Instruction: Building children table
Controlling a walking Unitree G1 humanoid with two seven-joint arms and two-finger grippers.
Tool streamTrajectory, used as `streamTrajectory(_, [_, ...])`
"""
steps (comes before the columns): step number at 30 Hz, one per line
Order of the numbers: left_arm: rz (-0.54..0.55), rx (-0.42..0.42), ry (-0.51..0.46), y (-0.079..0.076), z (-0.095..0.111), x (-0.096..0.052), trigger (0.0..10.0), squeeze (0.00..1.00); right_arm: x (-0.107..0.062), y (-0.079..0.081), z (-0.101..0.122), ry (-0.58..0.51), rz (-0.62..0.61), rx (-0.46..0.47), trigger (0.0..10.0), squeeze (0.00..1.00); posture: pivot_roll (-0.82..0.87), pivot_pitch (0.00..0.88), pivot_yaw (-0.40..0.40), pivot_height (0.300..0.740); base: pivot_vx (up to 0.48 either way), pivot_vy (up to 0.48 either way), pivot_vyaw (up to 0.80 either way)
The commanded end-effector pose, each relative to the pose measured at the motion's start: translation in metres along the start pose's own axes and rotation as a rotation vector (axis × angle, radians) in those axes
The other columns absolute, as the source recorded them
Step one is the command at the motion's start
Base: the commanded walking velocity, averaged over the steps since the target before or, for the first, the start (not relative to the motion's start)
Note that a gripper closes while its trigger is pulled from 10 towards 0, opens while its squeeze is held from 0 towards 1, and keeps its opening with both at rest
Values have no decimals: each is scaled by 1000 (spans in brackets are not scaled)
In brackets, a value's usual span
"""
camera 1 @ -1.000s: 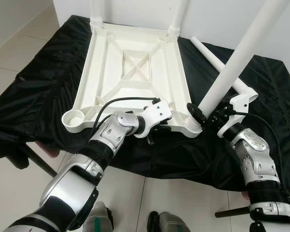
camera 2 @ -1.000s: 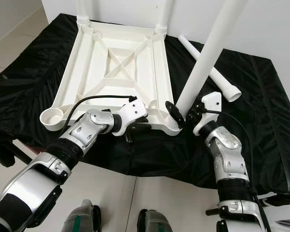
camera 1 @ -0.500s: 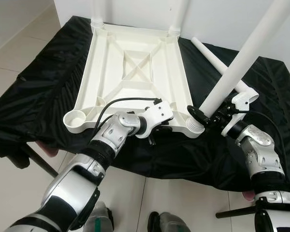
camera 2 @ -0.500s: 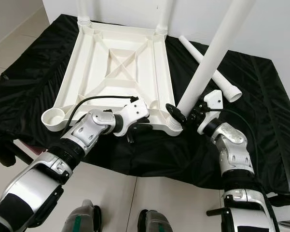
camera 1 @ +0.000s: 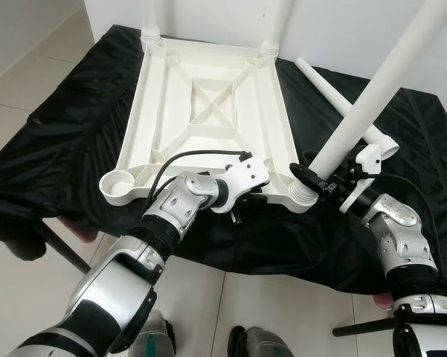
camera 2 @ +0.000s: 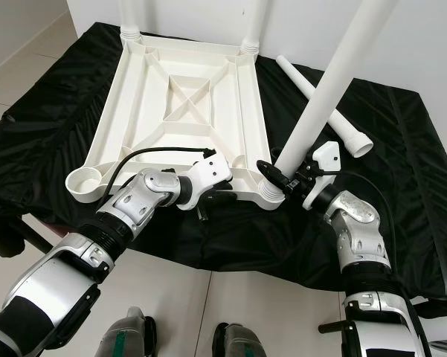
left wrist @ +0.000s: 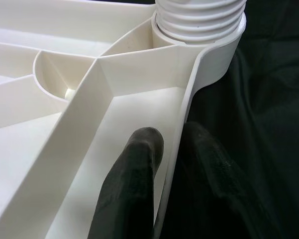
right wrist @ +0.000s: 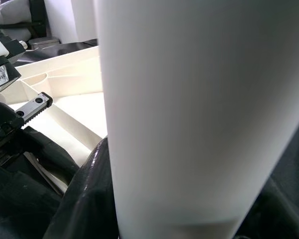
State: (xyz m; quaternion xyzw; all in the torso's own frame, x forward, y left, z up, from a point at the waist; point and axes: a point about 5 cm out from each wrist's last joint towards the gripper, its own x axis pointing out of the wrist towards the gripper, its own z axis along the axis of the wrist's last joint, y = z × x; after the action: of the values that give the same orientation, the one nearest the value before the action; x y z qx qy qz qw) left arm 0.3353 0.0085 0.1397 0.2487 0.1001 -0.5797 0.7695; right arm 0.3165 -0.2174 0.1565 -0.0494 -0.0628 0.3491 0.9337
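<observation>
**Table rim pinched on the left, leg gripped on the right**

The left gripper (left wrist: 161,164) is closed on the near rim of the upturned white tabletop (camera 1: 208,104), one black finger (left wrist: 134,184) lying inside the rim wall and the other outside it, against the black cloth (camera 1: 67,126). Just beyond the fingers, the corner socket (left wrist: 201,22) is seen with a ribbed leg end seated in it.

The right gripper (camera 2: 288,178) is clamped around the lower part of a white leg (camera 2: 335,82), close above that same near corner socket. The leg is held tilted, its upper end leaning away toward the robot's right, and its threaded foot sits in the socket (camera 1: 301,193).

The tabletop lies underside up on the cloth-covered surface, its ribs and crossed braces showing. Two more legs (camera 1: 150,15) are stood upright in the far corners. The near corner on the robot's left is an open round socket (camera 1: 117,184). A loose leg (camera 1: 335,97) is laid flat on the cloth behind the held one, beside the tabletop.
</observation>
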Motion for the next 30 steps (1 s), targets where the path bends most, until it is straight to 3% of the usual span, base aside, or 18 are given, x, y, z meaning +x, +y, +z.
streamTrajectory(1, [-11, 64, -28, 6, 13, -3, 10000, 0, -14, -4, -13, 49, -76, 57, 10000, 0, -10, 26, -53, 740, 0, 0, 0])
streamTrajectory(6, [-10, 62, -30, 5, 13, -3, 10000, 0, -10, 9, -13, 12, -111, 131, 10000, 0, -11, 30, -55, 740, 0, 0, 0])
streamTrajectory(17, [-10, 56, -33, 4, 12, -2, 10000, 0, 8, 44, -4, -72, -207, 165, 10000, 0, -14, 36, -60, 740, 0, 0, 0])
streamTrajectory(21, [-10, 55, -33, 4, 12, -2, 10000, 0, 10, 47, -4, -72, -219, 165, 10000, 0, -15, 36, -59, 740, 0, 0, 0])
streamTrajectory(30, [-10, 51, -32, 5, 11, -3, 10000, 0, 27, 73, 5, -103, -387, 199, 10000, 0, -13, 41, -56, 740, 0, 0, 0])
